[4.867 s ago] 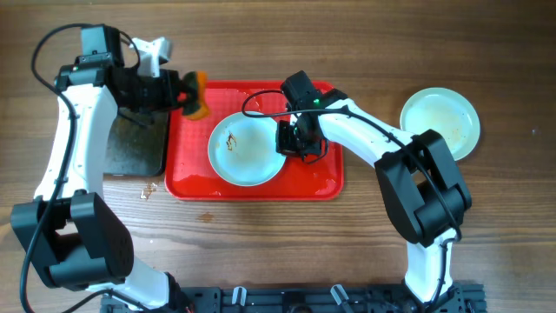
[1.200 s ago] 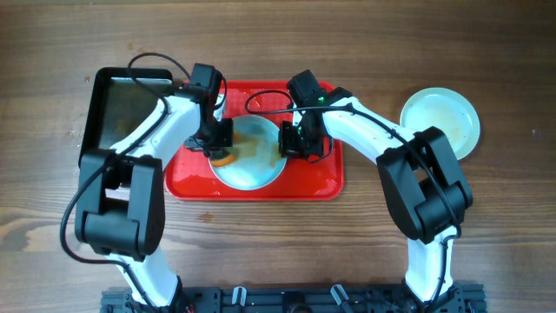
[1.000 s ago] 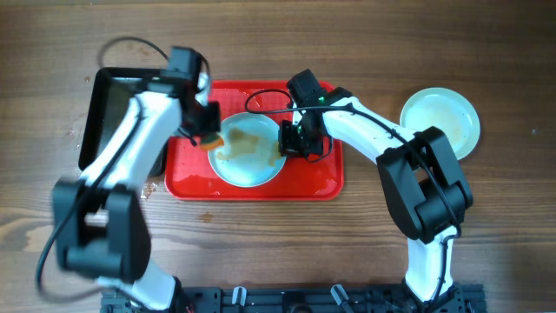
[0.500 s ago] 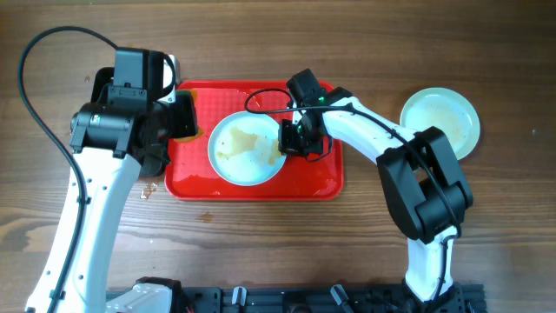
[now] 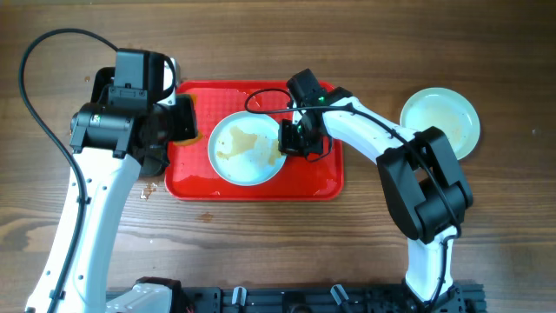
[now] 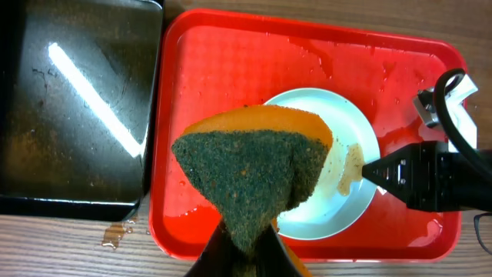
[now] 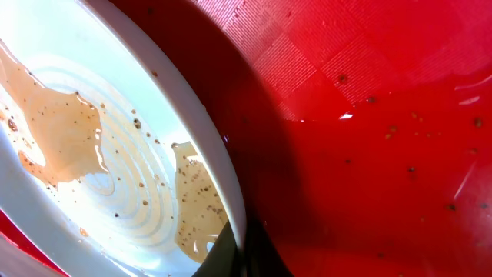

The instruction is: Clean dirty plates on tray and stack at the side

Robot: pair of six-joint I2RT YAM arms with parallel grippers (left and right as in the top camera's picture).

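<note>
A pale plate (image 5: 246, 149) with brown watery smears lies in the middle of the red tray (image 5: 321, 181). It also shows in the left wrist view (image 6: 338, 165) and the right wrist view (image 7: 92, 154). My right gripper (image 5: 291, 142) is shut on this plate's right rim (image 7: 240, 245). My left gripper (image 6: 247, 250) is shut on an orange sponge with a green scouring face (image 6: 254, 173), held above the tray's left edge (image 5: 184, 122). A second plate (image 5: 440, 122) lies on the table at the far right.
A black metal pan (image 6: 73, 100), wet and shiny, sits on the table left of the tray. A small puddle (image 5: 148, 189) lies on the wood by the tray's front left corner. Water beads and specks lie on the tray floor (image 7: 369, 138).
My left arm wiped the plate with the sponge, then lifted away to the left. The plate now carries brown smears. The right arm has kept its hold.
</note>
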